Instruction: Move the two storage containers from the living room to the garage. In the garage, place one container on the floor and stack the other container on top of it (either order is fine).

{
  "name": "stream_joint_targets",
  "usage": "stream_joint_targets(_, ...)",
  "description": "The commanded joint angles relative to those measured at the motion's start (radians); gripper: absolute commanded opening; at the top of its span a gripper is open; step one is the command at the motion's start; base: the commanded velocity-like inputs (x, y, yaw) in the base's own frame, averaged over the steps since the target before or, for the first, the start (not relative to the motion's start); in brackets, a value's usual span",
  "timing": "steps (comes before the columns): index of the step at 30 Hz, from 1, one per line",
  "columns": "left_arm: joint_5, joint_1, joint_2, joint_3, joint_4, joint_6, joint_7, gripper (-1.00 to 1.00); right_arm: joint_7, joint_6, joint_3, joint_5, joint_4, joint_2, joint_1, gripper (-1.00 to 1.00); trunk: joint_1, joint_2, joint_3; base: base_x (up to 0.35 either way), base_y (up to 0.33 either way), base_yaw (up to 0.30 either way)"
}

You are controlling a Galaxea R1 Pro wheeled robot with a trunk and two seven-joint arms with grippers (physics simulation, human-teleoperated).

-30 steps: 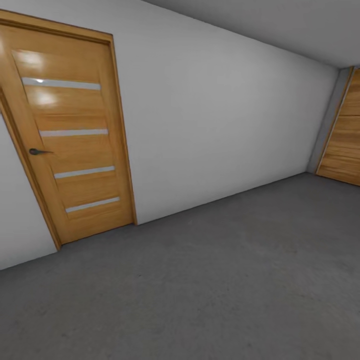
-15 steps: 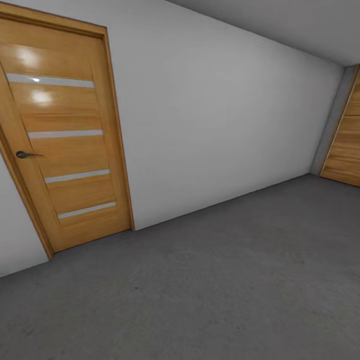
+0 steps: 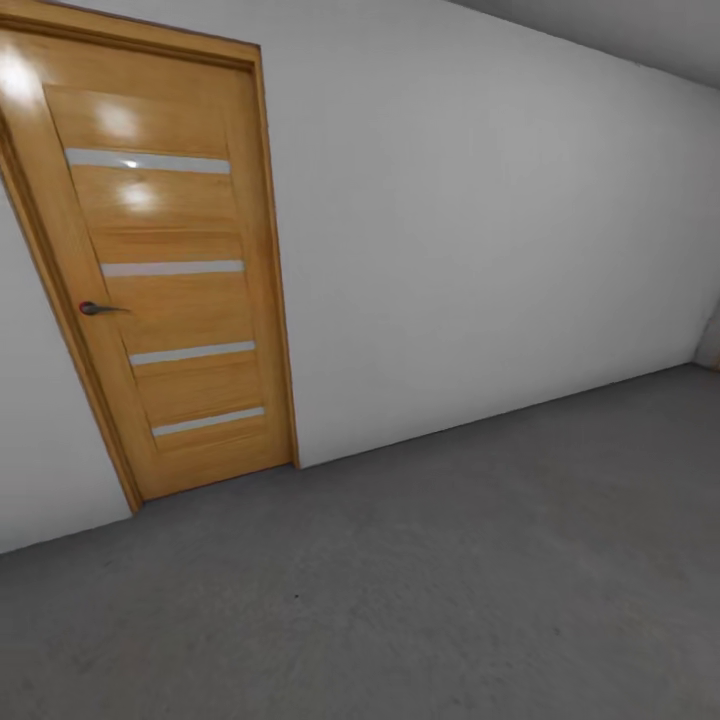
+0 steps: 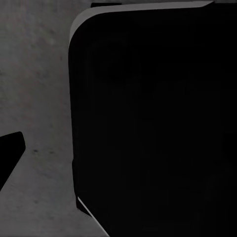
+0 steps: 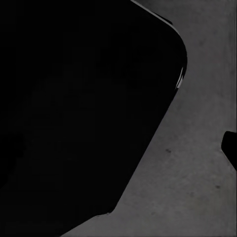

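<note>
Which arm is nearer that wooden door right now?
Left, probably: the door stands on the head view's left, that arm's side; the right is farther across. Both wrist cameras face floor.

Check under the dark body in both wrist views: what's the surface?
Grey mottled concrete floor shows beside the black robot body in the left wrist view, and likewise in the right wrist view. Whatever lies directly beneath that body is covered. The head view shows the same floor, a wooden door and a white wall.

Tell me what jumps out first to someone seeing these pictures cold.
The wooden door with four pale horizontal strips and a dark lever handle stands at the head view's left, set in a plain white wall. Below spreads the mottled dark grey concrete floor. Both wrist views show a large black shape over that grey floor.
</note>
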Motion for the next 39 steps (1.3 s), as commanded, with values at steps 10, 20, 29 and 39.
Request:
stream_joint_targets(10,0.001,0.0,0.0,0.001,0.0,-0.001,-0.001,1.0,0.0,-0.004,0.006,-0.007,0.001,0.0,-0.001,1.0,0.001,0.0,-0.001,0.321,0.0,0.275)
stream_joint_targets(20,0.001,0.0,0.0,0.001,0.0,-0.001,-0.001,1.0,0.0,-0.004,0.006,-0.007,0.001,0.0,-0.001,1.0,0.001,0.0,-0.001,0.321,0.0,0.275)
stream_joint_targets(29,0.001,0.0,0.0,0.001,-0.001,-0.001,0.0,1.0,0.0,-0.005,0.006,-0.007,0.001,0.0,-0.001,1.0,0.001,0.0,-0.001,0.321,0.0,0.275)
stream_joint_targets(39,0.001,0.0,0.001,0.001,0.0,-0.001,-0.001,1.0,0.0,-0.005,0.006,-0.007,0.001,0.0,-0.001,1.0,0.001,0.0,-0.001,0.321,0.0,0.275)
